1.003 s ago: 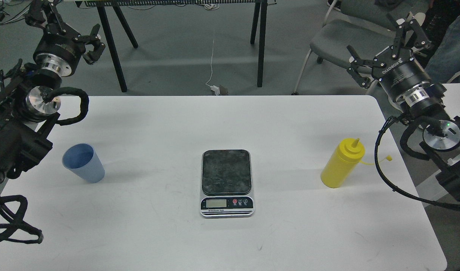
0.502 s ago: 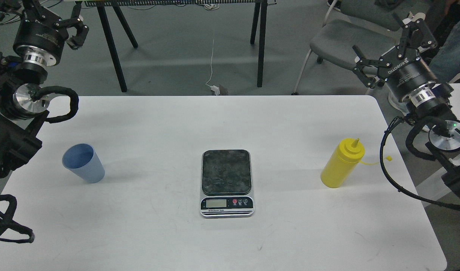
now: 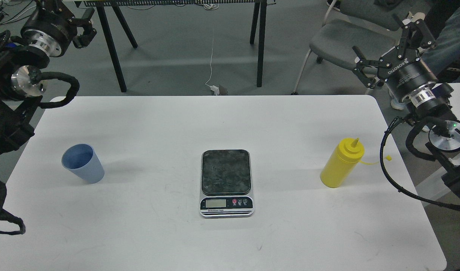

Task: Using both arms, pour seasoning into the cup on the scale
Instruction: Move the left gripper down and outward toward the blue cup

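Observation:
The light blue cup (image 3: 83, 163) stands upright and empty on the white table (image 3: 230, 120) at the left. The scale (image 3: 226, 177) lies in the middle with nothing on its dark platform. The yellow seasoning bottle (image 3: 342, 163) stands upright at the right, its small cap (image 3: 388, 158) dangling on a tether. My left gripper (image 3: 70, 17) is open and empty, high beyond the table's far left corner, partly cut off by the frame's top edge. My right gripper (image 3: 386, 43) is open and empty, high beyond the far right corner, well behind the bottle.
Black table legs (image 3: 113, 49) stand behind the table's far edge. A grey chair (image 3: 346, 34) sits at the back right, near my right gripper. A person's leg (image 3: 446, 41) shows at the right edge. A cable (image 3: 212, 56) runs across the floor.
My left arm has lifted up and away from the table toward the top left. My right gripper has barely moved. Cup, scale and bottle have not moved.

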You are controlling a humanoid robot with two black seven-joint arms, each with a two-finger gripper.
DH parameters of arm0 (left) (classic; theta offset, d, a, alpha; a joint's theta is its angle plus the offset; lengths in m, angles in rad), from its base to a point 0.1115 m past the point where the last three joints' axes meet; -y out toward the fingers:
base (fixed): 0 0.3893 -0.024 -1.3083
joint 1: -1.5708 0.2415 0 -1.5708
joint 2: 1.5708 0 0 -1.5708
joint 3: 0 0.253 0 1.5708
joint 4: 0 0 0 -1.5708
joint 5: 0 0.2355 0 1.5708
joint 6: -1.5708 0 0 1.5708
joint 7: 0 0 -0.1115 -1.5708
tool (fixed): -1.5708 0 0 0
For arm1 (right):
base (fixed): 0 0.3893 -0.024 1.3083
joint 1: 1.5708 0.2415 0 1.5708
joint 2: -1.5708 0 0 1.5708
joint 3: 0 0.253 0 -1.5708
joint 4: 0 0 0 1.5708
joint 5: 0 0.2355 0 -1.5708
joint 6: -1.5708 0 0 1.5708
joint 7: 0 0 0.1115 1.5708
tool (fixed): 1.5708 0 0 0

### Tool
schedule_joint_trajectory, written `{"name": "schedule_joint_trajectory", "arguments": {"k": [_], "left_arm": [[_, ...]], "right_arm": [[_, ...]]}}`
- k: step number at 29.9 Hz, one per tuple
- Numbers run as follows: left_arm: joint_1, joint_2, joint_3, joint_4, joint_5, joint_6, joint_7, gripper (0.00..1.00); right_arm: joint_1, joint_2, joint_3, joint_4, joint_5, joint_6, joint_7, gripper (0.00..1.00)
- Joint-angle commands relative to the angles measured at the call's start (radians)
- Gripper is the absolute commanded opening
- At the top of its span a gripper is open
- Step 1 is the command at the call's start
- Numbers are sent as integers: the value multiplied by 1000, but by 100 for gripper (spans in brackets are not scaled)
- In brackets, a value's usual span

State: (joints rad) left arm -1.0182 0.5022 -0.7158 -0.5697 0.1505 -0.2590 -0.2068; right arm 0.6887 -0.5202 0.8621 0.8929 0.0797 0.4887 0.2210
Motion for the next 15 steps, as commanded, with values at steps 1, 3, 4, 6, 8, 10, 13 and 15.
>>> {"name": "schedule_joint_trajectory", "arguments": {"k": [1, 3, 4, 6, 8, 10, 13, 15], "left_arm": [[7, 13, 4, -4, 1, -83, -58, 99], [18, 15, 15, -4, 12, -103, -60, 99], [30, 21, 33, -7, 30, -103, -63, 99], [64, 53, 77, -15, 72, -111, -63, 99], [105, 107, 155, -70, 128, -134, -62, 99], [131, 186, 223, -172, 220, -141, -65, 99], [141, 301, 243, -281, 441, -138, -69, 99], [144, 331, 237, -302, 578, -144, -80, 99]], "right_arm": [[0, 2, 0, 0, -1, 0, 0, 100], [0, 2, 0, 0, -1, 0, 0, 100], [0, 3, 0, 0, -1, 0, 0, 100], [0, 3, 0, 0, -1, 0, 0, 100], [0, 2, 0, 0, -1, 0, 0, 100], [0, 2, 0, 0, -1, 0, 0, 100], [0, 0, 0, 0, -1, 0, 0, 100], [0, 0, -2, 1, -1, 0, 0, 100]]}}
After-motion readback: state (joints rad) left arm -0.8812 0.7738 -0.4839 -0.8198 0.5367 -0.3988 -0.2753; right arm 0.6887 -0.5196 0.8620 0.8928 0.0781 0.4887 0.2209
